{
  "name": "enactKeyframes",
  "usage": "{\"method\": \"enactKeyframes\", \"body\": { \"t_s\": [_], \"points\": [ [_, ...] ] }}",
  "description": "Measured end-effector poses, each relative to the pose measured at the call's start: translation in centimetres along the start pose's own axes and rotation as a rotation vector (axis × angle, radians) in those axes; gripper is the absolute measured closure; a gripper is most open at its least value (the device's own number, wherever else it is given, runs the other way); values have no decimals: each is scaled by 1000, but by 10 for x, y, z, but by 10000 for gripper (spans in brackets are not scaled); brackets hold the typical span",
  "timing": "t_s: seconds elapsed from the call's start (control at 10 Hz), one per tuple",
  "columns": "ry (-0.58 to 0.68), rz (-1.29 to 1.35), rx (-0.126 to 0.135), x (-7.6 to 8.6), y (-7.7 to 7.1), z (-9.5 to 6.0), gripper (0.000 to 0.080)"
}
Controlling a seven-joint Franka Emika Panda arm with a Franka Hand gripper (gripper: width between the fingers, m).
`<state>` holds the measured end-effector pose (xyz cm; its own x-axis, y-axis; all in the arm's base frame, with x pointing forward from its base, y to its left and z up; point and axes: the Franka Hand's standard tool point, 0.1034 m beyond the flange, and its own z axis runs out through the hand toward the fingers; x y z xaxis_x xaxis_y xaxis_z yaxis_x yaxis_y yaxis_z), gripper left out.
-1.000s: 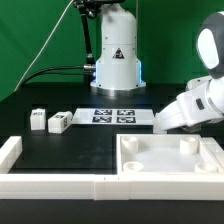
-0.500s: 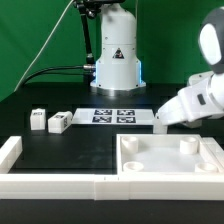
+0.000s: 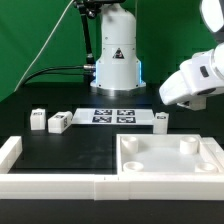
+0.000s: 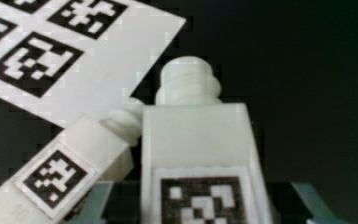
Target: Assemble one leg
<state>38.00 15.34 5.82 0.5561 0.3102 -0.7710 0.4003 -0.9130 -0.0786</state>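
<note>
Jaws closed on a lifted leg (image 4: 197, 140), another leg lying flat beside the marker board (image 3: 112, 116).

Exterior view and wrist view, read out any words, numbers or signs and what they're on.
No words or numbers can be read in either view.
Black triangle sign on the robot base: its symbol is too small to read.
Square black-and-white tags on the marker board and the legs: patterns only, no text.
</note>
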Motion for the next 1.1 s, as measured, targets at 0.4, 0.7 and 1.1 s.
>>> {"method": "enactKeyframes", "body": {
  "t_s": [0.4,0.7,1.1],
  "points": [
    [352,18,-19,12,7,-11,512],
    [645,13,-37,1,32,-38,512],
    [1068,0,-90,2,45,-54,512]
  ]
}}
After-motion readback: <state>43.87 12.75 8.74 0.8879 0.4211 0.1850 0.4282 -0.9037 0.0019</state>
